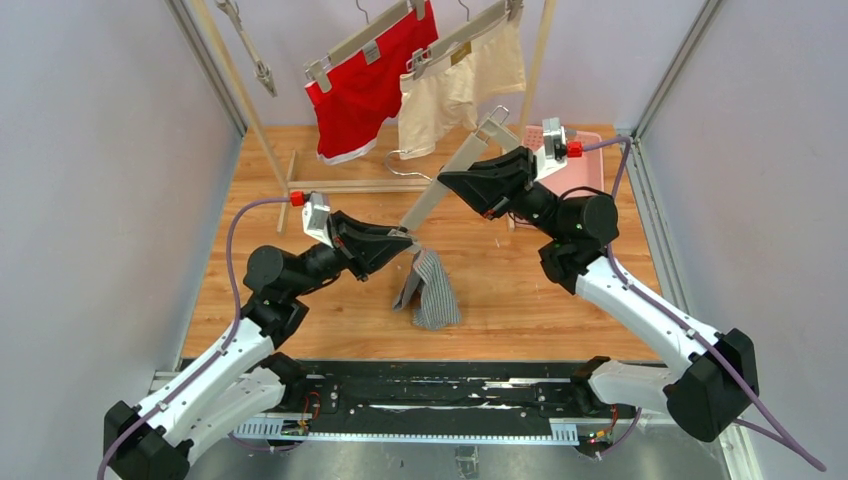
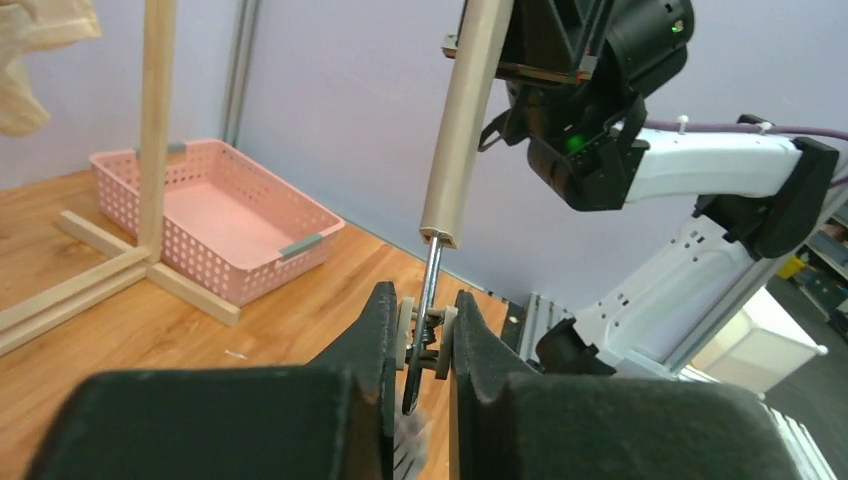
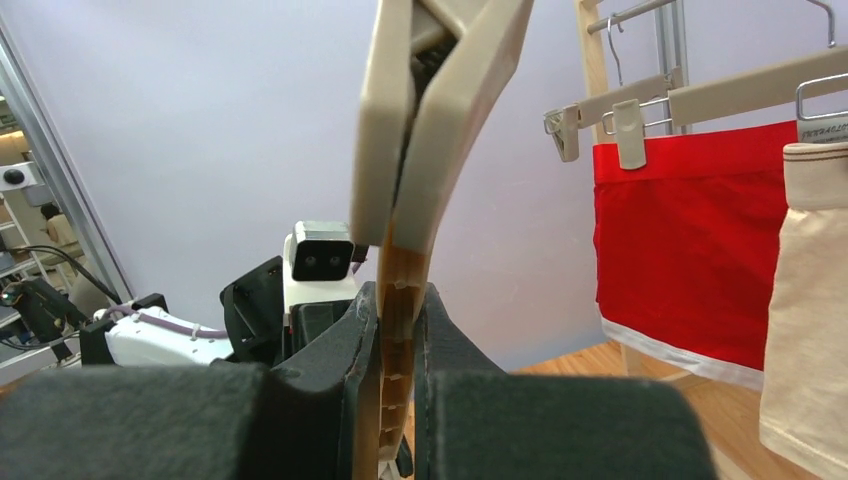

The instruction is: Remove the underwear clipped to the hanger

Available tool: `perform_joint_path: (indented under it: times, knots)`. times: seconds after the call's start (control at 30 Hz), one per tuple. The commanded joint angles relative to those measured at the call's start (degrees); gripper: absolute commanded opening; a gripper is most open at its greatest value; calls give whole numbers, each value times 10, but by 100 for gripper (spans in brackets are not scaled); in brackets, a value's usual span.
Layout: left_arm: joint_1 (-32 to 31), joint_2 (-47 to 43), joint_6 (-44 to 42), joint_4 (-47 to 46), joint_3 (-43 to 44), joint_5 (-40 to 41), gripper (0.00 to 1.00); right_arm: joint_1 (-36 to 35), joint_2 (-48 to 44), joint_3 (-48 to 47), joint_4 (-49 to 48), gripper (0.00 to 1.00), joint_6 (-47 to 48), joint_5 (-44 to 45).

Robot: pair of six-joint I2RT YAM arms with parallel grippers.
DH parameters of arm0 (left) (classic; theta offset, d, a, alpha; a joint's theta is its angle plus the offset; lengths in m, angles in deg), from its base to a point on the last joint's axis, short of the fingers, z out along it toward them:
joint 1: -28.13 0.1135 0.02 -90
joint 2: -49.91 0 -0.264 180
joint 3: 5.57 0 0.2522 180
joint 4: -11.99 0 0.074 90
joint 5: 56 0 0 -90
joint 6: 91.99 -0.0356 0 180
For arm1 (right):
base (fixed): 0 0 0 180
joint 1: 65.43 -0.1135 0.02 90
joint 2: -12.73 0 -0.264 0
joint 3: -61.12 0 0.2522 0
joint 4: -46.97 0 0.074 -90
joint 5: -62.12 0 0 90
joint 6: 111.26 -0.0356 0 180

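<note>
My right gripper (image 1: 452,180) is shut on the bar of a beige hanger (image 1: 440,195) that slants down to the left. At its lower end my left gripper (image 1: 408,241) is shut on the hanger's clip (image 2: 428,335), fingers (image 2: 385,320) pressing both clip wings. The grey striped underwear (image 1: 432,292) droops from just under that clip onto the table; it appears blurred (image 2: 412,440) below the clip, and whether the clip still bites it is unclear. The red underwear (image 1: 365,85) and the cream underwear (image 1: 455,95) hang clipped on the rack. The right wrist view shows the bar (image 3: 400,330) between the pads.
A wooden rack (image 1: 235,90) with its base (image 1: 340,185) stands at the back of the table. A pink basket (image 2: 215,215) sits at the back right, partly behind my right arm (image 1: 585,170). Grey walls close in on both sides.
</note>
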Motion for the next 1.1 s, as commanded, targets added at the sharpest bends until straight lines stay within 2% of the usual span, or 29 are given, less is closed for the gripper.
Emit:
perform_joint_path:
  times: [0.0, 0.03, 0.07, 0.1, 0.13, 0.3, 0.47, 0.63, 0.97, 1.07]
  knots:
    - [-3, -3, -4, -11, 8, -12, 0, -16, -8, 4, -24, 1, -2, -10]
    - [-2, -7, -5, -11, 9, -15, 0, -15, -9, 6, -21, 1, 1, -11]
    - [-2, -11, -4, -11, 9, -16, 7, -16, -11, 6, -17, 0, 3, -10]
    - [-3, -15, -5, -11, 10, -17, 24, -16, -12, 7, -14, 0, 5, -10]
    - [-3, -21, -7, -11, 11, -19, 31, -16, -13, 8, -10, 0, 7, -11]
    - [-3, -27, -6, -11, 39, -24, 47, -19, -16, 5, -6, 1, 7, -17]
    - [-3, -8, 11, -11, 77, -56, 53, -28, -23, 2, 13, 1, 16, -21]
    - [-3, -1, 18, -11, 76, -59, 48, -35, -30, 3, 20, 1, 25, -17]
    - [-3, 3, 21, -11, 62, -62, 48, -46, -16, -21, 16, 1, 27, -15]
    - [-3, 4, 17, -11, 58, -60, 43, -50, -11, -24, 13, 1, 27, -12]
